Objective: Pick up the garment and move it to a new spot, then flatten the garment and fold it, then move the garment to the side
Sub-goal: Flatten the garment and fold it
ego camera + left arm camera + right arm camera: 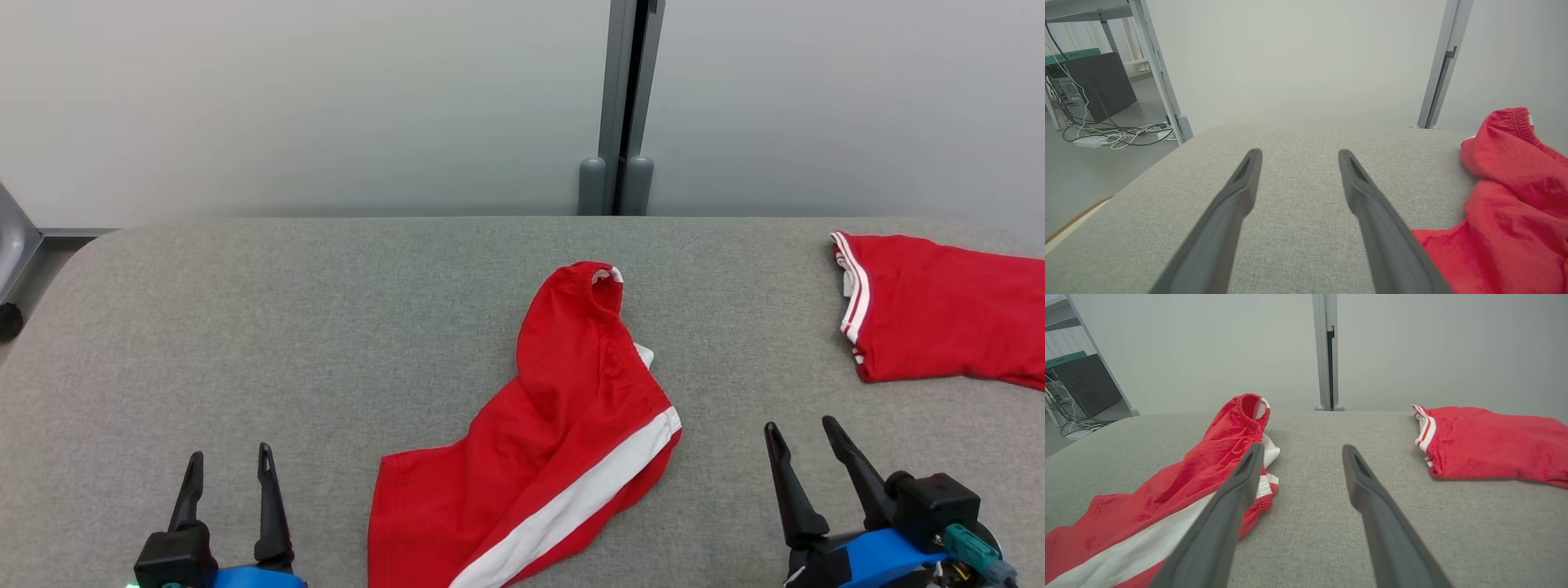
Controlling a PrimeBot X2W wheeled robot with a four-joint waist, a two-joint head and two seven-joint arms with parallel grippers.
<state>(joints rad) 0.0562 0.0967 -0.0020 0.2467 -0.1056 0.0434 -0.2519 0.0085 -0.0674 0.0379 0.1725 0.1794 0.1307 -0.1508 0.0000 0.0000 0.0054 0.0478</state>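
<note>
Crumpled red shorts [563, 425] with a white side stripe are lying on the grey table [245, 327] between left tool [230, 453] and right tool [800, 425], both gaping wide, empty. Pickup is pending: next, closing on bunched cloth.

head: high, looking down | wrists: low, forward | shared: red shorts [563, 425]

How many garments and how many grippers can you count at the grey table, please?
Red garments: 2, the crumpled shorts in the middle and the second garment at the right edge.
Grippers: 2, the left gripper and the right gripper, both open and empty.
Total: 4.
</note>
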